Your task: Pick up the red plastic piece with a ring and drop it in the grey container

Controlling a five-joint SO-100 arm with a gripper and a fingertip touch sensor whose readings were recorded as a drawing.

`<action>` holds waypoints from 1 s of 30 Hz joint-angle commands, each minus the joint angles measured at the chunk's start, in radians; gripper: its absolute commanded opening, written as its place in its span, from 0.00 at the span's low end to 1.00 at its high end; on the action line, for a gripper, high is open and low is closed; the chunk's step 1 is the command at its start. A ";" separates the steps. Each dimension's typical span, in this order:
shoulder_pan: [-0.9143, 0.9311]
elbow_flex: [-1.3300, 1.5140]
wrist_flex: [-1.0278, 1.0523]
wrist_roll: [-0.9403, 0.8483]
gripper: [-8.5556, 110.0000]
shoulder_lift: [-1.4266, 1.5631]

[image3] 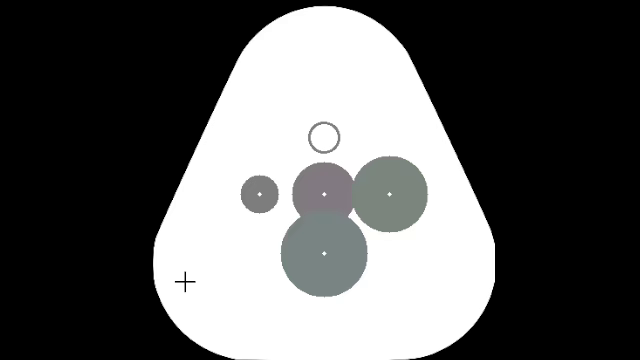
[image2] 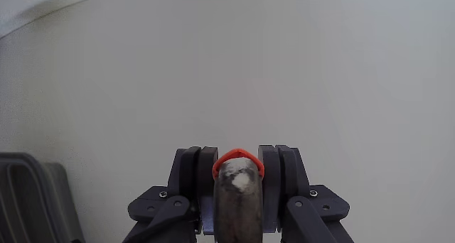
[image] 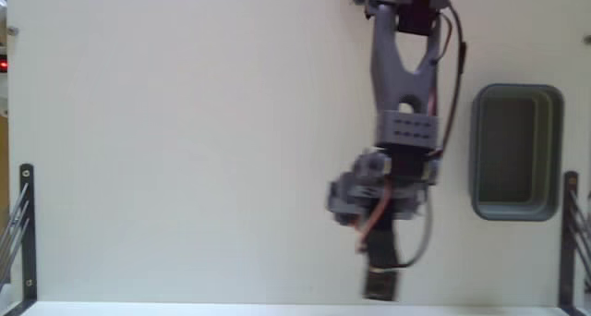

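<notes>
In the wrist view my gripper (image2: 238, 158) is shut on the red plastic piece with a ring (image2: 238, 153). Only its red-orange loop shows between the two dark fingers (image2: 202, 168); a grey rounded part in front hides the rest. The gripper hangs above the pale table. In the fixed view the arm reaches down from the top edge and the gripper (image: 380, 281) is near the bottom edge; a bit of the red piece shows there. The grey container (image: 517, 153) stands to the right of the arm, apart from the gripper. Its dark corner (image2: 28, 200) shows at the wrist view's bottom left.
The white table (image: 185, 150) spreads left of the arm. Dark metal brackets stand at the lower left (image: 26, 228) and lower right (image: 571, 233) table corners. A small red light (image: 4, 66) glows at the left edge.
</notes>
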 commanded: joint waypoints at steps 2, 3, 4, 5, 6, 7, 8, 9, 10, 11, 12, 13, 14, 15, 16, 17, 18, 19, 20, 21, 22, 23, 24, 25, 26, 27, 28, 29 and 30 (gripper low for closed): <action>-0.081 -0.003 0.014 0.002 0.31 0.128; -0.103 -0.001 0.015 0.002 0.31 0.131; -0.126 0.001 0.017 0.002 0.31 0.135; -0.141 0.003 0.018 0.002 0.31 0.138; -0.164 0.005 0.019 0.002 0.31 0.141; -0.186 0.007 0.021 0.002 0.31 0.145; -0.201 0.008 0.022 0.002 0.31 0.147; -0.223 0.010 0.023 0.002 0.31 0.151; -0.245 0.013 0.025 0.002 0.31 0.154; -0.261 0.014 0.026 0.002 0.31 0.157; -0.282 0.016 0.027 0.002 0.31 0.160; -0.304 0.018 0.029 0.002 0.31 0.164; -0.319 0.020 0.030 0.002 0.31 0.166; -0.340 0.022 0.031 0.002 0.31 0.170; -0.361 0.024 0.032 0.002 0.31 0.173; -0.374 0.025 0.033 0.002 0.31 0.175; -0.394 0.027 0.035 0.002 0.31 0.178; -0.413 0.029 0.036 0.002 0.31 0.182; -0.426 0.030 0.037 0.002 0.31 0.184; -0.445 0.032 0.038 0.002 0.31 0.187; -0.464 0.033 0.039 0.002 0.31 0.190; -0.477 0.035 0.040 0.002 0.31 0.192; -0.494 0.036 0.041 0.002 0.31 0.195; -0.512 0.038 0.043 0.002 0.31 0.197; -0.523 0.039 0.043 0.002 0.31 0.199; -0.539 0.041 0.044 0.002 0.31 0.202; -0.554 0.042 0.046 0.002 0.31 0.204; -0.564 0.043 0.046 0.002 0.31 0.206; -0.578 0.044 0.047 0.002 0.31 0.208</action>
